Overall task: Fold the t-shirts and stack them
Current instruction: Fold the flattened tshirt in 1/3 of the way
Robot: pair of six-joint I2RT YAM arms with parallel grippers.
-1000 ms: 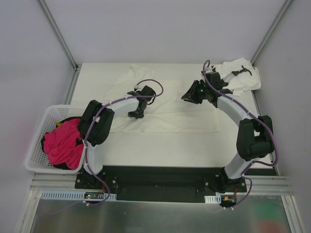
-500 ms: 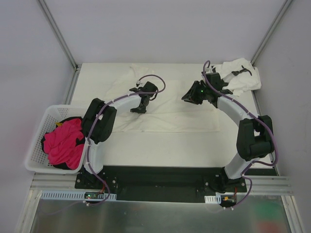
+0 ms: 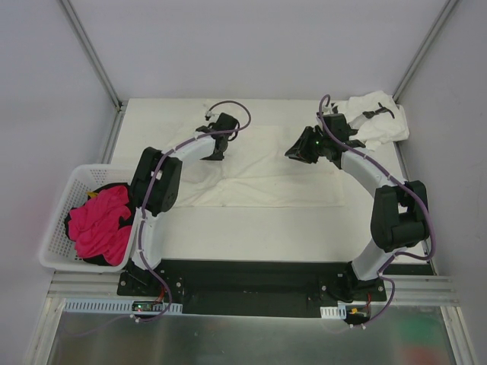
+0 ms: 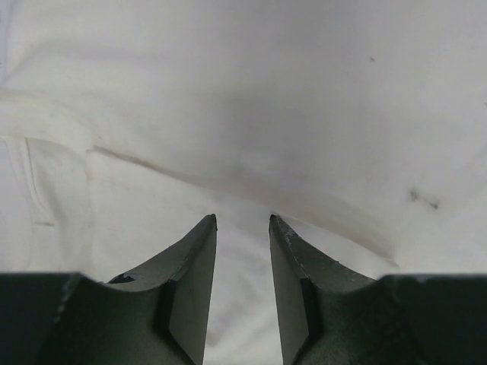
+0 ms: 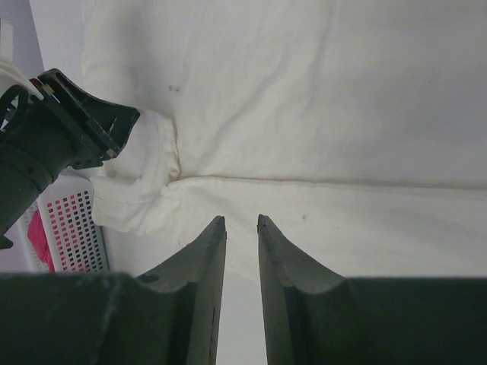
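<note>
Cream t-shirt point(image 3: 274, 175) lies spread on table point(image 3: 251, 224); printed t-shirt point(image 3: 378, 122) is bunched at far-right corner. Cloth looks light, floppy, w/ no stiffness: you should pinch a hem or fold edge. Left gripper point(image 4: 242, 220) & right gripper point(image 5: 240, 219): jaws slightly apart, empty, over cream cloth.

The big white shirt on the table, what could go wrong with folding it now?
The cream t-shirt lies flat with a crease below the left gripper, so the narrowly open jaws might pinch only one layer or slide off. Its sleeve is bunched up, so a fold could come out lumpy. The right arm reaches past the printed t-shirt heaped in the far corner and might drag it along.
</note>
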